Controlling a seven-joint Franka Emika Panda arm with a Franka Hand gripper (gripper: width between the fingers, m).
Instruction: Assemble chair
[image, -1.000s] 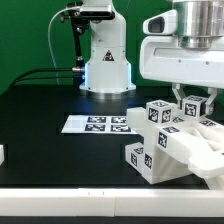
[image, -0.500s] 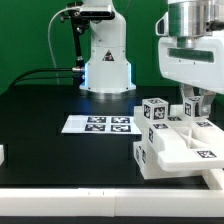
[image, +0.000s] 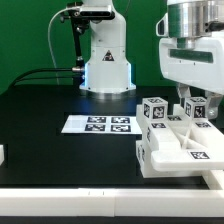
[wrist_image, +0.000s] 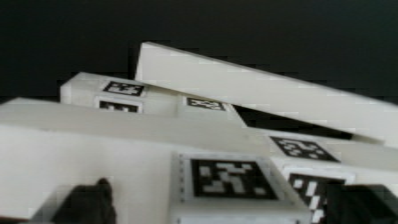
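Here, chair (image: 178, 140) lengthwise toward the exterior view's right.

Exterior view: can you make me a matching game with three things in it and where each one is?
Things:
1. chair
2. marker board
3. robot base

Places:
A. at the back of the table, in front of the green wall
B. flat on the black table, in the middle
C. at the exterior view's right, under the arm's fingers

Pairs: 1-C, 2-B, 3-A
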